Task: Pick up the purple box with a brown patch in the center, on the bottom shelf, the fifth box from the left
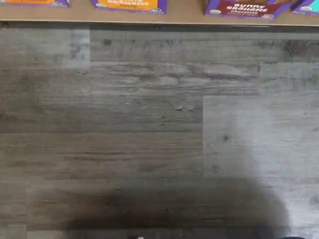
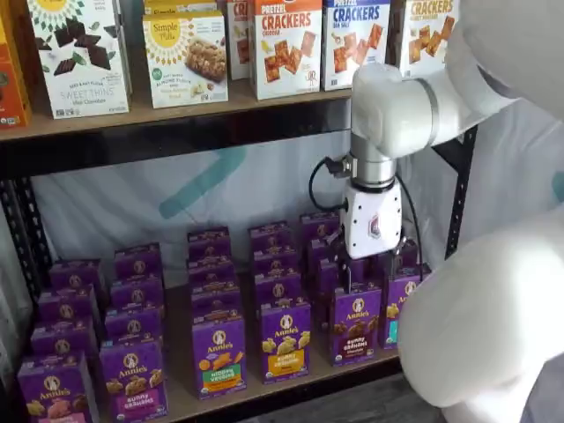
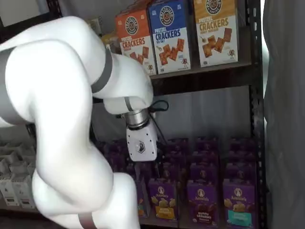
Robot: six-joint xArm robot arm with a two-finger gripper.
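Note:
The purple box (image 2: 355, 322) stands upright in the front row of the bottom shelf (image 2: 181, 398), with dark brown bunny snacks pictured mid-front. It also shows in a shelf view (image 3: 201, 200) and, seen from above, at the edge of the wrist view (image 1: 244, 9). My gripper (image 2: 359, 271) hangs just above and in front of this box, white body upright, fingers pointing down. In a shelf view the gripper (image 3: 143, 168) sits left of the box, in front of the purple rows. The black fingers merge with the dark cartons but stand apart.
Rows of purple Annie's cartons fill the bottom shelf, including an orange-banded one (image 2: 285, 339) to the left and a teal-banded one (image 3: 239, 202) to the right. Cracker boxes (image 2: 286, 44) stand on the upper shelf. A black upright (image 2: 458, 189) stands at the right. Grey plank floor (image 1: 149, 129) lies below.

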